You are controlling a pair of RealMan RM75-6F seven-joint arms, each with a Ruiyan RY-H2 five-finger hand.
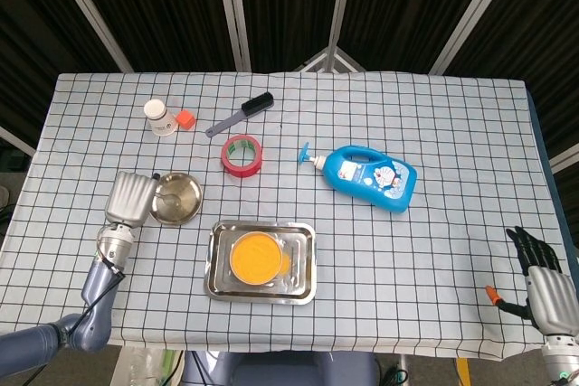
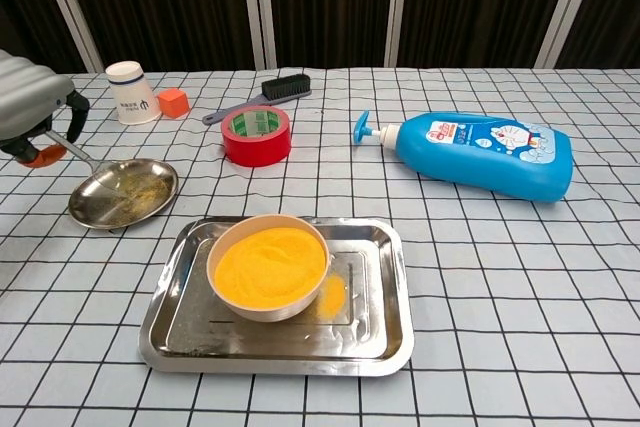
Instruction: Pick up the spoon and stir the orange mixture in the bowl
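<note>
Spoon (image 2: 122,192) is a small metal one, held with its bowl over a separate round metal dish at about nine o'clock from the tray (image 2: 395,292), its thin handle running up toward ten o'clock into the left robot hand (image 2: 30,107). That hand looks closed around the handle's end in the chest view, though its fingers are mostly hidden behind the palm, so the firmness of the grip cannot be judged. The right robot hand (image 1: 543,282) hangs off the surface at four o'clock, fingers apart, holding nothing. Polished steel of this kind is probably stiff and light but slippery, and the spoon's small bowl puts some weight at the far end, so a hold nearer the middle of the handle would likely stop it from twisting. The bowl (image 2: 270,267) sits inside the tray, filled nearly to its rim with the orange mixture (image 2: 270,259); some has already spilled beside it at three o'clock. The bowl seems light and may slide, so stirring ought to be slow and shallow.
</note>
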